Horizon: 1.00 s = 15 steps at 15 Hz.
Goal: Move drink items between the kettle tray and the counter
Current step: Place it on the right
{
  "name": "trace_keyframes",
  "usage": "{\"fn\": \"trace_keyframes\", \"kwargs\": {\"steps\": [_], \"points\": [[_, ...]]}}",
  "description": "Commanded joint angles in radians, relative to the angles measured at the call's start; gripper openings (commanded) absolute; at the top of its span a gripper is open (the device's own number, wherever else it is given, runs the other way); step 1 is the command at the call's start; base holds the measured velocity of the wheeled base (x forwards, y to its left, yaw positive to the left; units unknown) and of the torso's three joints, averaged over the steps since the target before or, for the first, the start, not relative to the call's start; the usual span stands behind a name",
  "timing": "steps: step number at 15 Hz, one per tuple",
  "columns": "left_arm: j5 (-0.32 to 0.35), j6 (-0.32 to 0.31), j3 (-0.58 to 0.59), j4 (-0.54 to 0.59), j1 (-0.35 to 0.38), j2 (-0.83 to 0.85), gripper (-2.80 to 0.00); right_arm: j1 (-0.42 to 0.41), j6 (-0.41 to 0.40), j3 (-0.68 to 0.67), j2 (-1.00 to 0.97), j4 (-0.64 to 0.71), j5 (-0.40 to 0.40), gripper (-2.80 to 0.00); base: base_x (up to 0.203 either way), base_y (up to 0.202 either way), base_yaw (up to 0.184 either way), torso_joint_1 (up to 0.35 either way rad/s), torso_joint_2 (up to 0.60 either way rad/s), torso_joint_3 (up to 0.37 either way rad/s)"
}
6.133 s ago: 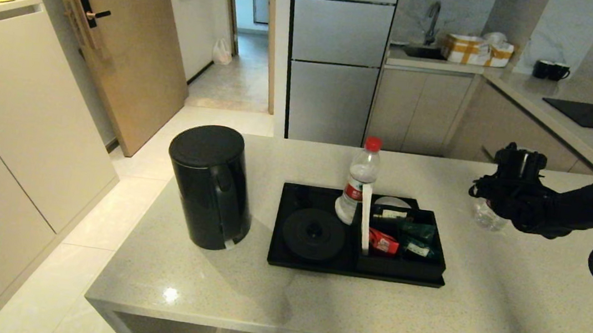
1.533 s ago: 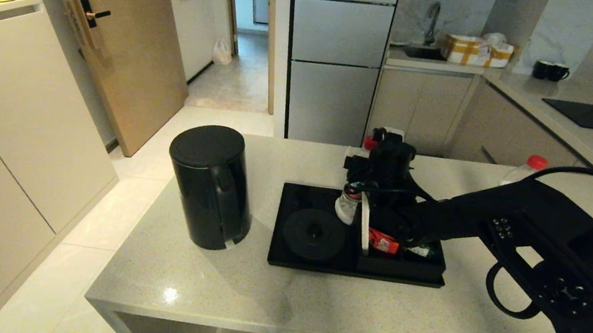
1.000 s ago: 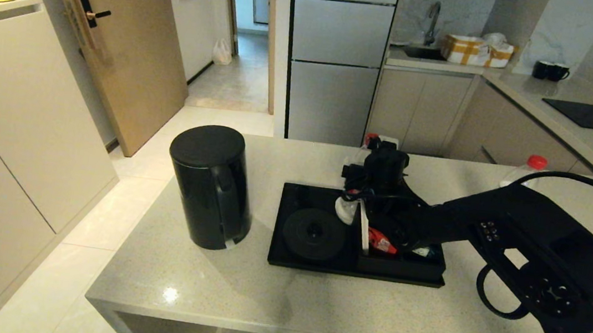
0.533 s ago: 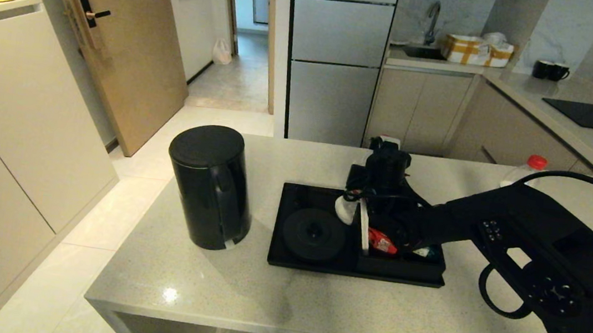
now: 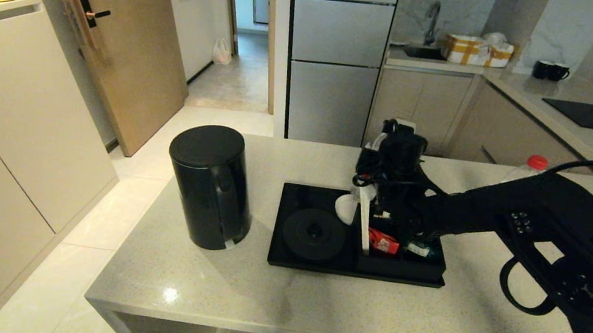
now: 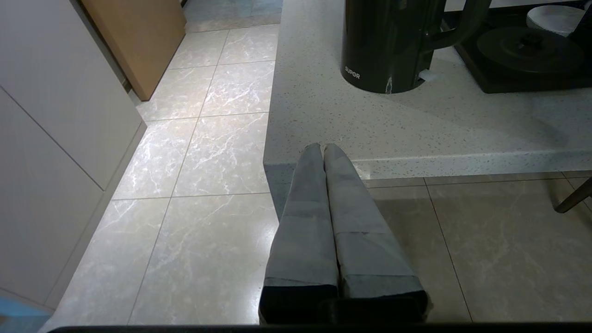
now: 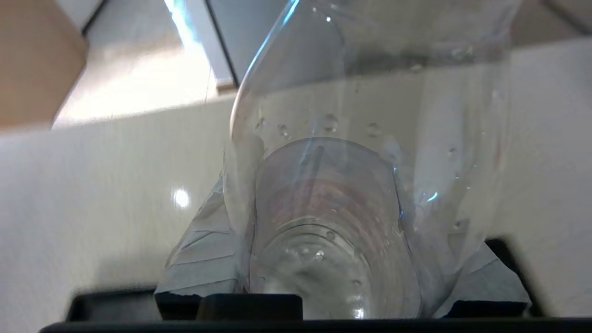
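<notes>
I see the right gripper (image 5: 385, 168) over the back of the kettle tray (image 5: 286, 255), its fingers (image 7: 203, 259) closed on a clear water bottle (image 7: 351, 185). In the right wrist view the bottle fills the space between the two pads, one pressed on each side of its body. From the head view the bottle is mostly hidden, and a white cup shows beside the white divider strip (image 5: 363, 227); I cannot tell whether the bottle touches the tray floor.

Against half a second ago, the wrist sits higher and slightly further right, and the bottle has risen a little with it. Six seconds back this bottle stood upright and free on the tray while the arm was out at the right of the counter (image 5: 314, 302).

The second bottle (image 5: 531, 165) stands on the counter behind the right arm, with its red cap showing. The kettle (image 5: 210, 187) stands on the counter just left of the tray, off the round base (image 5: 314, 234).

The left gripper (image 6: 323, 152) hangs below the counter edge, fingers pressed together, holding nothing.
</notes>
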<state>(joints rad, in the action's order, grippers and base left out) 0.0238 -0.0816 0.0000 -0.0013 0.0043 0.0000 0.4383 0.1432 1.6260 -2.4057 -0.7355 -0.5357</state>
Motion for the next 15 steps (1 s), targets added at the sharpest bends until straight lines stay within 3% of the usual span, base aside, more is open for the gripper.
{"fn": "trace_keyframes", "kwargs": {"steps": [1, 4, 7, 11, 15], "points": [[0.001, 0.000, 0.000, 0.000, 0.000, 0.000, -2.80, -0.021, -0.001, -0.027, 0.103, 0.005, -0.004, -2.80, 0.000, 0.000, 0.000, 0.000, 0.00, 0.000], [0.001, -0.001, 0.000, 0.000, 0.000, 0.000, -2.80, -0.075, -0.005, -0.029, 0.173, 0.085, -0.098, -2.80, 0.000, 0.000, 0.000, 0.000, 0.00, 0.000], [0.001, -0.001, 0.000, 0.000, 0.000, 0.000, -2.80, -0.086, 0.029, -0.111, 0.249, 0.059, -0.145, -2.80, 0.000, 0.000, 0.000, 0.000, 0.00, 0.000], [0.000, -0.001, 0.001, 0.000, 0.000, 0.000, -2.80, -0.133, 0.053, -0.418, 0.458, -0.038, -0.186, -2.80, 0.000, 0.000, 0.000, 0.000, 0.00, 0.000], [0.001, -0.001, 0.000, 0.000, 0.000, 0.000, -2.80, -0.220, 0.067, -0.702, 0.660, -0.041, -0.187, -2.80, 0.000, 0.000, 0.000, 0.000, 0.00, 0.000]]}}
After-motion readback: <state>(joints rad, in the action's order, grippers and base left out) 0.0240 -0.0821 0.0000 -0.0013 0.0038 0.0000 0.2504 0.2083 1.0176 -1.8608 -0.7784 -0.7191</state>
